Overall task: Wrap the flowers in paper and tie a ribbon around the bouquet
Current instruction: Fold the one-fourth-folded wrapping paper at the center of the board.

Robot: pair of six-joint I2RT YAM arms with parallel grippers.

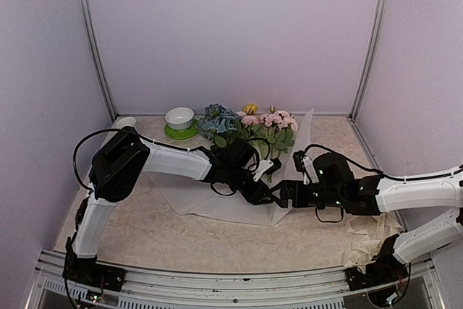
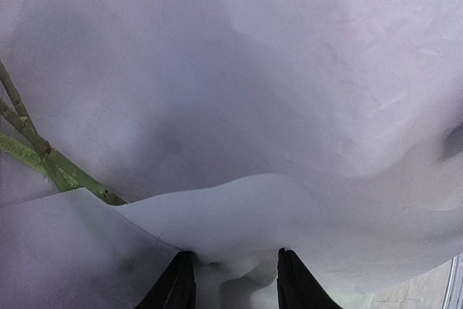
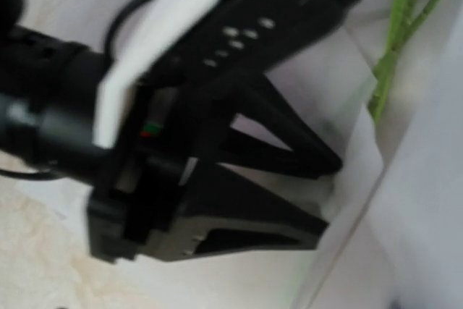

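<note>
The flowers (image 1: 249, 127) lie on the paper (image 1: 194, 204) at mid-table. Their long axis runs near to far, with the blue, pink and yellow heads toward the back wall (image 1: 231, 34) and the thin green stalks (image 2: 43, 157) toward the arms. The sheet is thin, matte and softly creased. The left gripper (image 2: 235, 253) is part open around a raised fold of it. The right gripper (image 1: 288, 195) is almost fully open. The table (image 1: 145, 236) is beige and marbled, and the walls are pale.

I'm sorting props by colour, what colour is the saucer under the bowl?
The saucer is bright green, seen best in the top external view.
</note>
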